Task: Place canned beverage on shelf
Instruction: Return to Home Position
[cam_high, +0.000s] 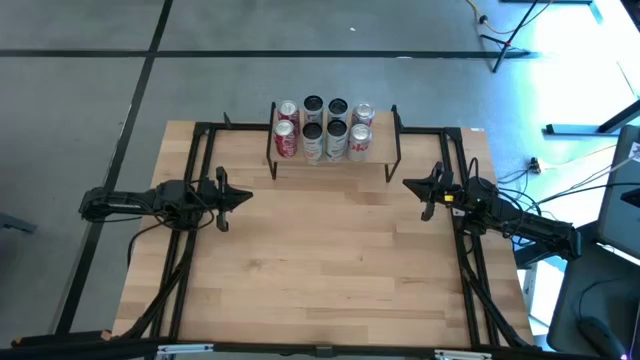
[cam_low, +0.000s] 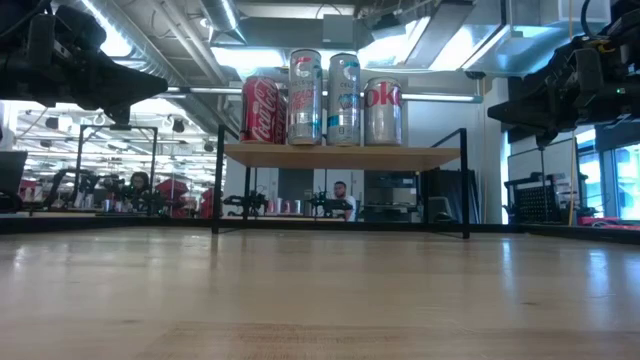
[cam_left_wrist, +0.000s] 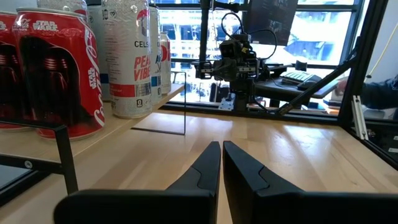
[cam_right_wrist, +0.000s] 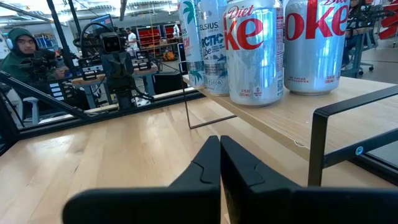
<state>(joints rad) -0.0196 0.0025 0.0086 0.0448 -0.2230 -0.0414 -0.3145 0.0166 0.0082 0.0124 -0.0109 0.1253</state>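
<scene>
What look like eight cans (cam_high: 323, 128) stand on the shelf (cam_high: 335, 170) at the far edge of the table (cam_high: 330, 270). The left gripper (cam_high: 250, 197) and right gripper (cam_high: 405, 183) hang by its side edges, fingers pressed together.

Rear row of cans (cam_high: 313, 105), out of sight behind the front row (cam_low: 304, 97) in the low view.
</scene>
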